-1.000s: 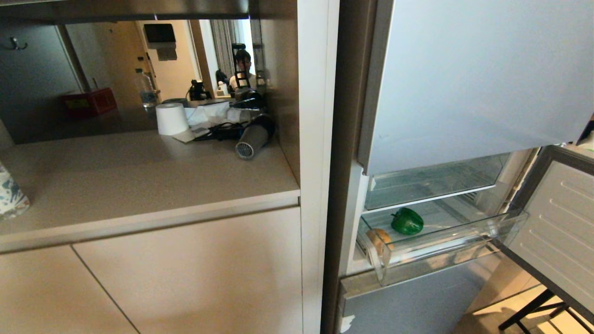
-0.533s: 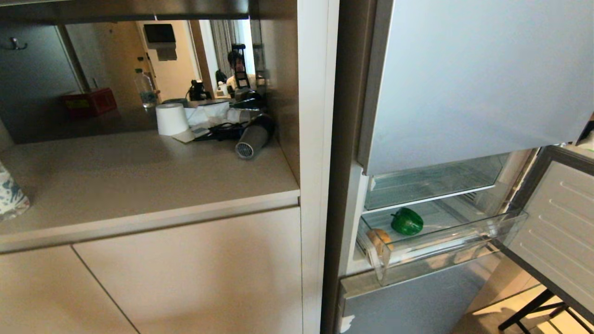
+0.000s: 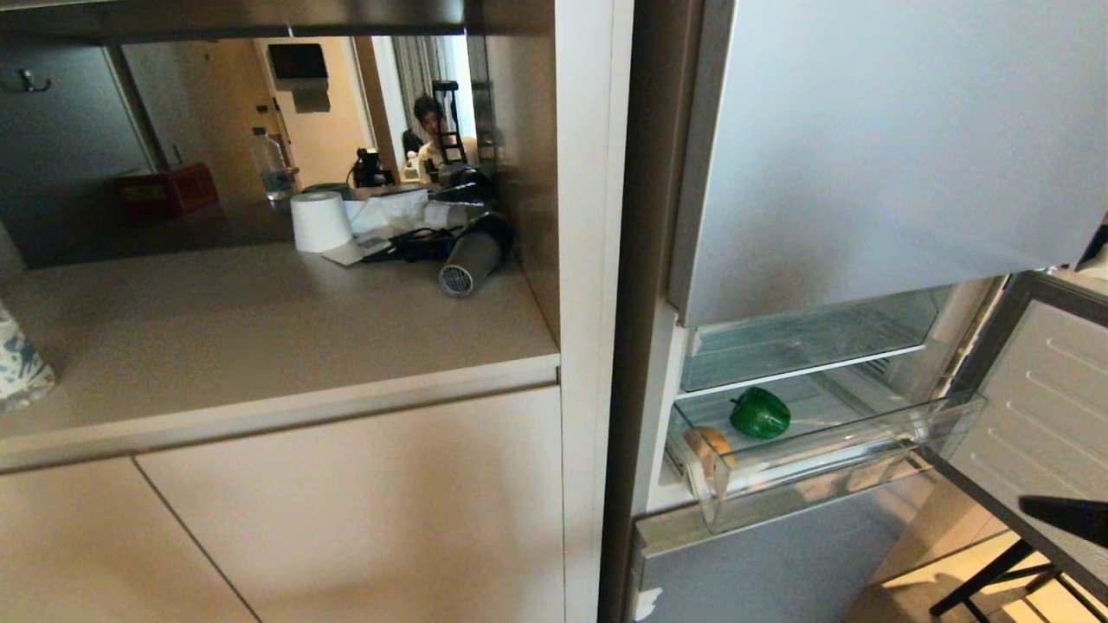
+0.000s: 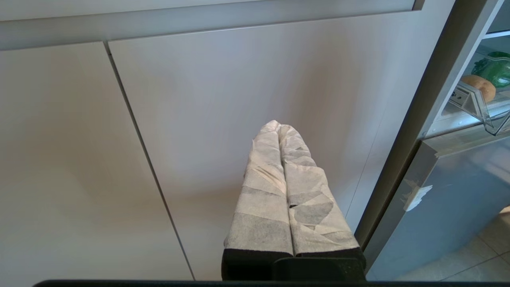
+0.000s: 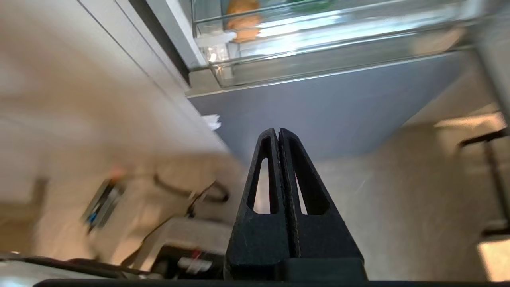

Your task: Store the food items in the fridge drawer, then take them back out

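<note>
Green bell pepper point(image 3: 759, 413) and potato point(image 3: 708, 446) in open clear fridge drawer point(image 3: 831, 463), right gripper point(image 5: 277, 133) pressed together below it, left gripper point(image 4: 279, 126) pressed together facing beige cabinet door point(image 4: 239, 99)

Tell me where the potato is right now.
In the head view the potato lies at the left front corner of the pulled-out clear fridge drawer, low on the right, just left of and nearer than the green bell pepper.

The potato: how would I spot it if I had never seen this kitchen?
Find the silver-blue fridge on the right; below its upper door a clear drawer juts out. The potato lies in its front left corner, tan and round, beside the glossy green pepper.
</note>
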Robot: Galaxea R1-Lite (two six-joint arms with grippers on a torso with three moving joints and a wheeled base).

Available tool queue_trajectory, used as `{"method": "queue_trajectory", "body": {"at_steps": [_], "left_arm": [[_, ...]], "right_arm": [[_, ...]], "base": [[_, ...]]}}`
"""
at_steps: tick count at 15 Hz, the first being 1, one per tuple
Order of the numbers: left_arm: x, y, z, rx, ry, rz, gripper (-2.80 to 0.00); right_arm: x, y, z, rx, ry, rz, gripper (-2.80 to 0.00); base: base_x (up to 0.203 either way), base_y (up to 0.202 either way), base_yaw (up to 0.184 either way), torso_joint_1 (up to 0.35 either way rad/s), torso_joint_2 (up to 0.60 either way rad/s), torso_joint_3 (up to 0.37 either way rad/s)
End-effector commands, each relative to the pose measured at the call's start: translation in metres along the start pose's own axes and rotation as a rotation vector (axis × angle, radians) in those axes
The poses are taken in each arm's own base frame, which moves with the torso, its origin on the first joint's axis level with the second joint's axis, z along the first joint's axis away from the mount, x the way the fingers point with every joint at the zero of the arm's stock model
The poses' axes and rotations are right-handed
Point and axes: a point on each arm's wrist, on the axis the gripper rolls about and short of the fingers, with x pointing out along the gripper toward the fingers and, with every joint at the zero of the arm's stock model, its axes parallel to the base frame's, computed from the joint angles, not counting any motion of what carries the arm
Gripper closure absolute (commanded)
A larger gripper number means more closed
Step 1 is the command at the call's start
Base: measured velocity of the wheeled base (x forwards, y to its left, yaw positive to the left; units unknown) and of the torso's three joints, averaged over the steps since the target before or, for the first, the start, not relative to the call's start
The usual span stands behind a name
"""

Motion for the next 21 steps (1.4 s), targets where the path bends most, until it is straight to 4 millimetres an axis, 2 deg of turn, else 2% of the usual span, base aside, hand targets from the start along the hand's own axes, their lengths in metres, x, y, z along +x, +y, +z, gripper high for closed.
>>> {"method": "queue_trajectory", "body": {"at_steps": [1, 4, 11, 14, 18, 21], "left_arm": [[0.001, 0.0, -0.003, 0.0, 0.008, 0.0, 0.0], [0.001, 0.0, -0.003, 0.0, 0.008, 0.0, 0.0], [0.001, 0.0, -0.003, 0.0, 0.008, 0.0, 0.0], [0.001, 0.0, -0.003, 0.0, 0.008, 0.0, 0.0], [0.001, 0.0, -0.003, 0.0, 0.008, 0.0, 0.0], [0.001, 0.0, -0.003, 0.0, 0.008, 0.0, 0.0]], "right_arm": [[0.06, -0.01, 0.01, 0.032, 0.164, 0.002, 0.0], [0.106, -0.019, 0.01, 0.033, 0.133, 0.011, 0.0], [0.195, -0.049, 0.0, 0.055, 0.081, -0.024, 0.0], [0.221, -0.062, 0.006, 0.043, 0.007, -0.035, 0.0], [0.25, -0.07, 0.014, 0.039, -0.003, -0.039, 0.0], [0.262, -0.074, 0.027, 0.026, 0.017, -0.041, 0.0]], "base": [[0.0, 0.0, 0.0, 0.0, 0.0, 0.0], [0.0, 0.0, 0.0, 0.0, 0.0, 0.0], [0.0, 0.0, 0.0, 0.0, 0.0, 0.0], [0.0, 0.0, 0.0, 0.0, 0.0, 0.0], [0.0, 0.0, 0.0, 0.0, 0.0, 0.0], [0.0, 0.0, 0.0, 0.0, 0.0, 0.0]]}}
